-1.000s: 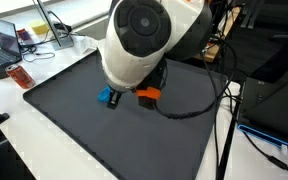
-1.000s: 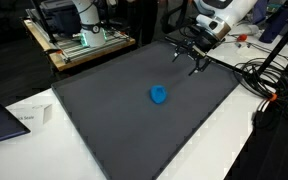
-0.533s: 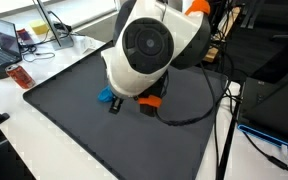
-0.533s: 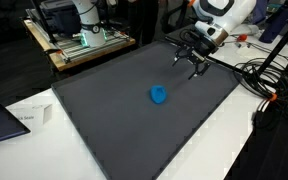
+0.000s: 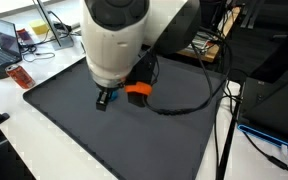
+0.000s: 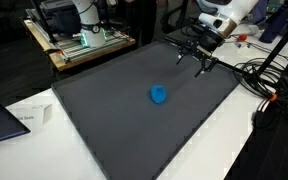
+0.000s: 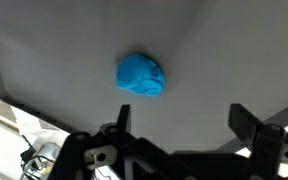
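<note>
A small blue lump (image 6: 158,95) lies near the middle of the dark grey mat (image 6: 104,120). My gripper (image 6: 193,62) hovers above the mat's far edge, well apart from the lump, with its black fingers spread open and nothing between them. In the wrist view the blue lump (image 7: 141,77) sits on the mat ahead of the gripper (image 7: 184,120), closer to one fingertip (image 7: 121,118) than to the middle of the gap. In an exterior view the arm's big white body (image 5: 119,40) hides most of the lump.
The mat rests on a white table (image 6: 234,140). Cables (image 6: 256,75) trail off beside the gripper. A bench with equipment (image 6: 79,40) stands behind. A laptop (image 5: 6,40) and a red can (image 5: 21,77) sit near one mat corner, a paper card (image 6: 29,118) near another.
The arm has moved slightly and the gripper has shifted a little along the mat's far edge. The jaws stay open. The blue lump has not moved.
</note>
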You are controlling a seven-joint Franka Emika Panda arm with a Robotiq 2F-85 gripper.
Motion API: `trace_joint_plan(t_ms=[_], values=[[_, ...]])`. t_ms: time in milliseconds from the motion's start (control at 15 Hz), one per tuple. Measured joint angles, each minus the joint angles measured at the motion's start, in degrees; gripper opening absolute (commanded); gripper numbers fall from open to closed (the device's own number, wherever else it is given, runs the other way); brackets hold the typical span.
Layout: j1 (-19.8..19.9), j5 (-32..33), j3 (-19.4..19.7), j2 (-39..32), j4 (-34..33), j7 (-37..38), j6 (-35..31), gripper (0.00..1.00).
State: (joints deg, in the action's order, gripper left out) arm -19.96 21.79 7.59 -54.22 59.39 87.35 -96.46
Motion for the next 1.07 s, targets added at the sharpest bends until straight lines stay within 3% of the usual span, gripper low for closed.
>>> trace_joint_plan(t_ms=[1067], values=[[14.18, -9.55, -2.62, 8.86, -2.81, -35.71, 4.0, 1.0]])
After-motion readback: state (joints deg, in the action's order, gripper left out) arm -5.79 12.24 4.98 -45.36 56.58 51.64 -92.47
